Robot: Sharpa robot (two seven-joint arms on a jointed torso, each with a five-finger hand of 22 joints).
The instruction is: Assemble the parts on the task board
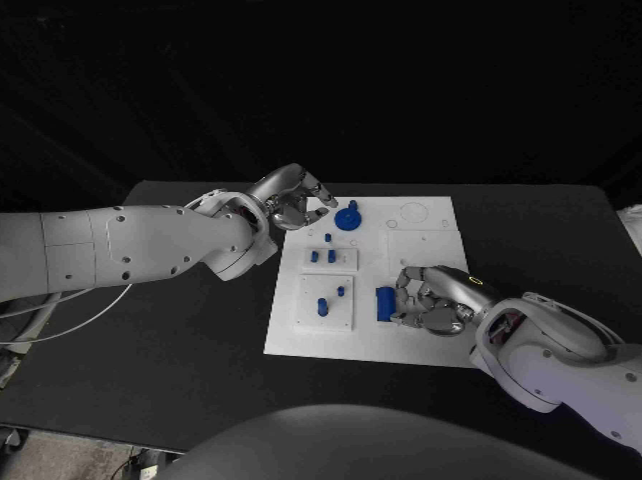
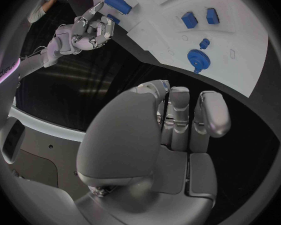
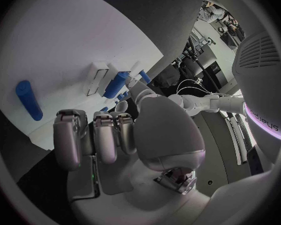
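A: Start with the big things. What is there?

B: A black table [image 1: 163, 330] with the white task board [image 1: 408, 250] lying flat in its middle. The left arm [image 1: 105, 250] comes across to the board's far left corner; the right arm [image 1: 581, 360] reaches in at the near right.

A: And the hands?

B: The left hand [image 1: 290, 195] sits at the board's far left edge, fingers curled in side by side, and I see nothing in them in the left wrist view. The right hand [image 1: 434, 300] is over the board's near right part, fingers bent, with a blue block [image 1: 385, 303] in the same area. It does not hold that block, but I cannot tell whether it touches it.

A: Where are the parts?

B: All on the board. A blue gear [image 1: 349, 218] lies near the left hand, with two small blue pegs [image 1: 323, 256] below it. A long blue cylinder [image 1: 323, 306] lies on the open board, and the block is just beside a small white slotted holder.

A: What could go wrong?

B: I cannot tell whether the right hand's fingers touch the block; in my judgement a loose pinch could tip it or push it off its seat. The left hand is near the gear, so a sweep could knock it. The board may also slide if either hand presses sideways.
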